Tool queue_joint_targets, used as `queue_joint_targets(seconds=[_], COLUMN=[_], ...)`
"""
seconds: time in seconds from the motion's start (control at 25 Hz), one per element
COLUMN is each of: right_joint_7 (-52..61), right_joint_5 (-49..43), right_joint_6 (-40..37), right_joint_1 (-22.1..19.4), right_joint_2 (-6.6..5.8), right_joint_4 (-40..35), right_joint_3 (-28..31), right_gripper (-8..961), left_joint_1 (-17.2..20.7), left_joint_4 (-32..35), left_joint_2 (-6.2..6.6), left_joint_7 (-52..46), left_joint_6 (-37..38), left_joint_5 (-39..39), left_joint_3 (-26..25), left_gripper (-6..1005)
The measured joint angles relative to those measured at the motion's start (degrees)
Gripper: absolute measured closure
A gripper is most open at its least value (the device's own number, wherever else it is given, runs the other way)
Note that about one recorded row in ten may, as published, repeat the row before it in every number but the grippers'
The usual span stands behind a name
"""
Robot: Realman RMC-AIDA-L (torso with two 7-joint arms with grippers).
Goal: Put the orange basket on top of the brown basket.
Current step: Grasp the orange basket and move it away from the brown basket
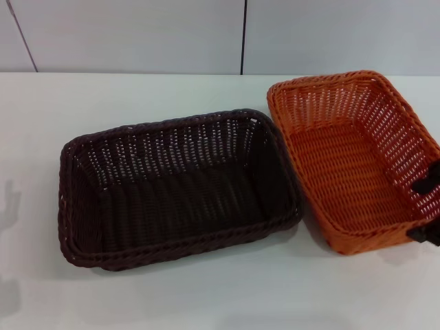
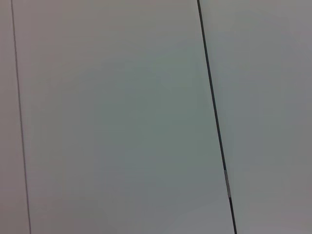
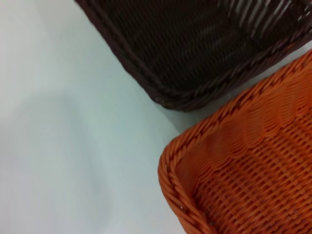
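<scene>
On the white table (image 1: 172, 295) two woven baskets stand side by side. The brown basket (image 1: 179, 185) sits near the middle of the table, a little to the robot's left, and it stands flat on its bottom. The orange basket (image 1: 354, 158) is to the right of it, close to the right edge of the head view. Its near corner seems to be lifted a little, so it looks slightly tilted, but I cannot tell this for sure. The two rims come very near to each other at the far corner of the brown basket; whether they touch there is not clear. The orange basket is not on top of the brown one.

The right gripper (image 1: 427, 206) shows only as dark parts at the right side wall of the orange basket, one piece above and one piece lower at the rim. It looks like it is grasping this wall, but the fingers are mostly out of the picture, so I cannot tell if they are clenched on it.

The right wrist view looks down on a corner of the orange basket (image 3: 243, 185) and a corner of the brown basket (image 3: 204, 44), with a narrow strip of table (image 3: 73, 146) between them.

The left wrist view shows only a pale wall (image 2: 122, 122) with a dark seam (image 2: 214, 112); the left gripper is not seen.
</scene>
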Motion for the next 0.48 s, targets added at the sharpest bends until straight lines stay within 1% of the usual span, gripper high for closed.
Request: queue_joint_targets(seconds=[0.12,0.16,0.2,0.36,0.48], right_joint_7=[-0.7,-1.4,-1.4,-1.8,-1.8], right_joint_5=[-2.2,-3.0,-3.0,-3.5,-3.7], right_joint_6=[2.1,3.3,3.3,6.3,7.6], right_joint_1=[-0.2,-0.3,-0.3,-0.3,-0.3], right_joint_2=[1.39,2.20,2.20,3.17,3.28], right_joint_4=[0.9,1.8,1.8,5.5,7.4], right_joint_3=[-1.8,-2.2,-2.2,-2.5,-3.3], right_gripper=[275,276,276,278,280], left_joint_1=[0.0,0.0,0.0,0.1,0.1], left_joint_4=[0.0,0.0,0.0,0.0,0.0], left_joint_2=[0.00,0.00,0.02,0.17,0.17], left_joint_7=[0.0,0.0,0.0,0.0,0.0], left_joint_6=[0.0,0.0,0.0,0.1,0.1], left_joint_5=[0.0,0.0,0.0,0.0,0.0], left_joint_3=[0.0,0.1,0.3,0.5,0.5], left_gripper=[197,197,197,197,197])
